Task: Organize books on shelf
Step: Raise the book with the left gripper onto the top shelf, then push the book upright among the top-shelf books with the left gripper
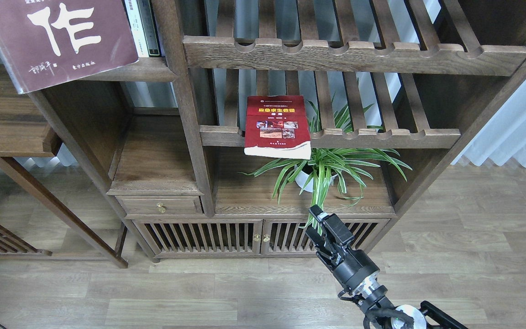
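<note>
The dark maroon book (57, 41) with big white characters fills the top left, tilted, its lower right corner over the front lip of the dark-brown shelf (151, 71). What holds it is out of view, and so is my left gripper. The bright red book (277, 123) lies flat on a slatted rack in the middle of the bookcase, its front edge overhanging the rail. My right gripper (324, 226) hangs low in front of the cabinet doors, far below the red book and holding nothing. Its fingers are dark and wide apart.
Thin white and green books (142, 27) stand on the shelf just right of the maroon book. A potted spider plant (322, 171) sits under the red book. A drawer (160, 205) and slatted cabinet doors (226, 235) are below. There is wooden floor in front.
</note>
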Available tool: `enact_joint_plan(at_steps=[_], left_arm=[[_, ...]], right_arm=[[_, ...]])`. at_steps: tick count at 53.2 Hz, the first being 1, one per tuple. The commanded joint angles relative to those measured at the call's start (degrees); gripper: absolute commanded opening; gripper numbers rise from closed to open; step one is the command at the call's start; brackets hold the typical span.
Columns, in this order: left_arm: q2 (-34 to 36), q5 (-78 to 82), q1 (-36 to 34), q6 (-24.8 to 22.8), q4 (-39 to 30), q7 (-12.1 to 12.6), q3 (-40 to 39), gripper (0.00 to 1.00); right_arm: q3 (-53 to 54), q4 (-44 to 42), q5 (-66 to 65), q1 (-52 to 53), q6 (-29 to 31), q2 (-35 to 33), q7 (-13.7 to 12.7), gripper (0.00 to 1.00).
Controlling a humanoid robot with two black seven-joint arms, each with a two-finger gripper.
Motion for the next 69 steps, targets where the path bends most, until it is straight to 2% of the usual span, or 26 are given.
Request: enact_joint_plan(at_steps=[1, 18, 24, 31, 39, 46, 55, 56, 62, 69], left_arm=[[1.17, 3.00, -3.15, 0.00, 1.54, -0.03, 0.02, 0.04], [1.08, 11.35, -13.17, 0.00, 8.22, -0.20, 1.95, 0.04], [0.73, 11.79, -18.17, 0.00, 11.21, -0.47, 7.48, 0.04], [-0.06, 14.68, -23.01, 0.00, 14.81, -1.61, 10.13, 0.04], [-2.61, 19.78, -26.45, 0.00, 18.77, -6.18, 11.18, 0.04], [-5.33, 21.01, -29.34, 0.00, 22.20, -13.55, 14.25, 0.04], [-7.53, 21.01, -30.49, 0.00, 23.25, -19.27, 18.83, 0.04], [-8.58, 21.02, -30.92, 0.00, 24.47, -21.80, 20.31, 0.04], [-10.78, 21.02, -31.81, 0.05, 26.42, -24.89, 21.73, 0.04], [-10.96, 21.02, -31.90, 0.93, 28.35, -26.30, 21.99, 0.04]], right_arm=[[0.00, 0.01, 0.00, 0.07, 0.00, 0.01, 0.00, 0.99], [-0.09, 0.01, 0.00, 0.07, 0.00, 0.10, 0.00, 0.99], [-0.09, 0.01, 0.00, 0.07, 0.00, 0.10, -0.08, 0.98], [-0.09, 0.01, 0.09, 0.07, 0.00, 0.10, 0.00, 0.98], [-0.09, 0.01, 0.09, 0.07, 0.00, 0.10, 0.00, 0.98], [-0.18, 0.10, 0.17, 0.07, 0.00, 0.36, 0.00, 0.98], [-0.35, 0.19, 0.17, 0.07, 0.00, 0.80, 0.00, 0.98], [-0.44, 0.27, 0.09, 0.07, 0.00, 0.89, 0.00, 0.98], [-0.53, 0.27, 0.17, 0.07, 0.00, 0.89, 0.00, 0.98], [-0.44, 0.36, 0.17, 0.07, 0.00, 0.89, 0.00, 0.99]])
